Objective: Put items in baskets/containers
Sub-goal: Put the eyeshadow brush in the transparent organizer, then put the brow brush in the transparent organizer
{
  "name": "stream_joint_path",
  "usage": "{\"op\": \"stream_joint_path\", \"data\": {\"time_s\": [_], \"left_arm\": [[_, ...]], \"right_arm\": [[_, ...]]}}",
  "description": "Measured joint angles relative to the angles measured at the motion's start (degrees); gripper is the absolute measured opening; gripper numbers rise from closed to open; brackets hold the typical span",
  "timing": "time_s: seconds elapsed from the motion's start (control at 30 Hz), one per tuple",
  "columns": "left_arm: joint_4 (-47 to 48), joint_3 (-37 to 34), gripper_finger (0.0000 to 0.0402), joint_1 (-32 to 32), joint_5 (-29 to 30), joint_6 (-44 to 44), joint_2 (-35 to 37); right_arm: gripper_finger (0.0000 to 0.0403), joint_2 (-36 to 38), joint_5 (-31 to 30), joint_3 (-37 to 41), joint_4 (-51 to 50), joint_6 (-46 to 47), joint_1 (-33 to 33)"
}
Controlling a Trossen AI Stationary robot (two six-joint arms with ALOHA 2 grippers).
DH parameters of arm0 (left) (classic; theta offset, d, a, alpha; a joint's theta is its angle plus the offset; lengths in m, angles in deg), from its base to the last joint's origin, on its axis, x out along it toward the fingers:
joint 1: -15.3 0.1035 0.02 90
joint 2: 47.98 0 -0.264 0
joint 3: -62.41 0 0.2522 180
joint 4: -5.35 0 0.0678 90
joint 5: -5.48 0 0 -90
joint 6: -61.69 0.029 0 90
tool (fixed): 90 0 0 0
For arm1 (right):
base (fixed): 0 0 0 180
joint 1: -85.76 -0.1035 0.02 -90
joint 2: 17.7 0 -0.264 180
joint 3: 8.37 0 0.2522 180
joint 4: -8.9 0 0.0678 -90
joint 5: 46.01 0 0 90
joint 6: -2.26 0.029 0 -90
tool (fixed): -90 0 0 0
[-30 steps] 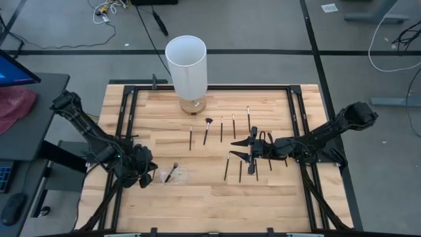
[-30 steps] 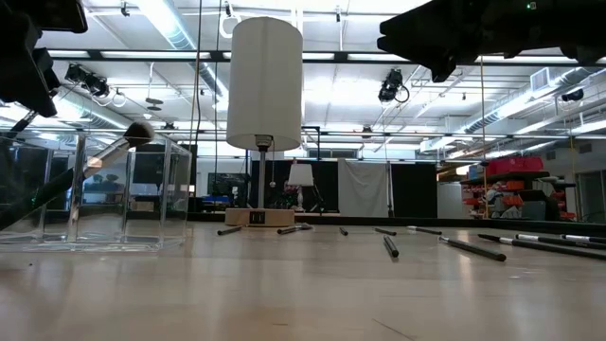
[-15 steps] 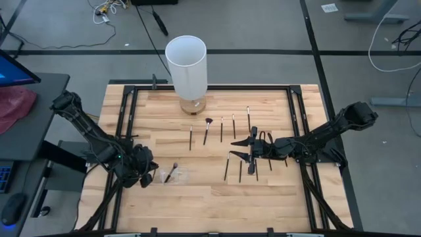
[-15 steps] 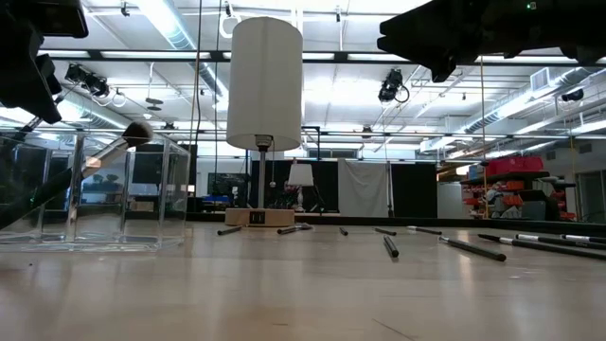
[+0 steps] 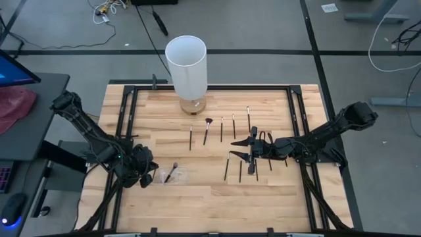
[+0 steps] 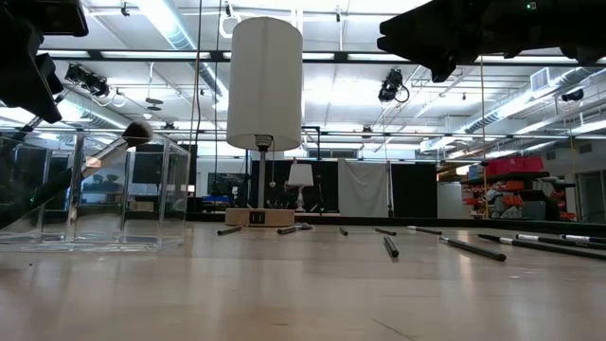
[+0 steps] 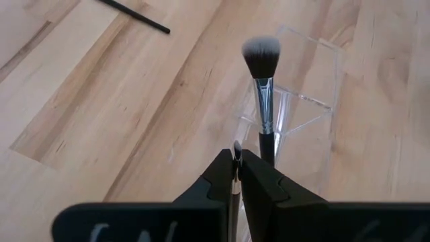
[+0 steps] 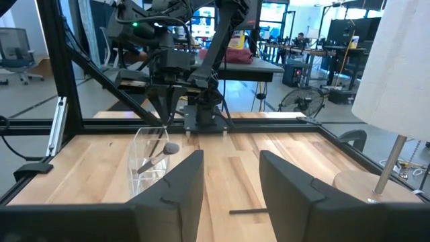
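Observation:
A clear container (image 5: 173, 176) stands at the table's left near part. One fluffy-tipped brush (image 7: 261, 64) leans in it, tip up against the wall (image 6: 138, 133). My left gripper (image 7: 236, 165) hangs over the container's left edge (image 5: 152, 174), shut on a thin brush. Several slim dark brushes (image 5: 222, 128) lie flat in a row at mid-table, more (image 5: 226, 168) nearer. My right gripper (image 5: 235, 149) hovers open above those nearer brushes, fingers pointing to the table's left. My left gripper pinches a thin dark brush handle (image 7: 236, 153) between its two fingertips, coming from above. The wrist view shows the handle almost end on. From across the table the stick (image 8: 166, 113) slants down below the fingers into the container. Whether its lower end rests there, I cannot tell.
A tall white cylinder (image 5: 187, 62) on a round wooden base stands at the table's far middle, behind the brush row. A black frame (image 5: 296, 125) rims the table. Bare wood (image 5: 217, 197) stretches along the near edge.

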Motion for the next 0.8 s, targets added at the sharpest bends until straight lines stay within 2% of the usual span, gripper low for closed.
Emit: {"op": "stream_joint_path", "data": {"time_s": [0.27, 0.6, 0.8], "left_arm": [[0.0, 0.0, 0.0029, 0.0, 0.1, 0.0, 0.0], [0.2, 0.0, 0.0086, 0.0, 0.9, 0.1, 0.0], [0.8, 0.3, 0.0107, 0.0, 0.3, 0.8, 0.0]], "right_arm": [[0.0146, 0.0, 0.0, 0.0, 0.0, 0.0, 0.0], [0.0146, 0.0, 0.0, 0.0, 0.0, 0.0, 0.0], [0.0146, 0.0, 0.0, 0.0, 0.0, 0.0, 0.0]]}}
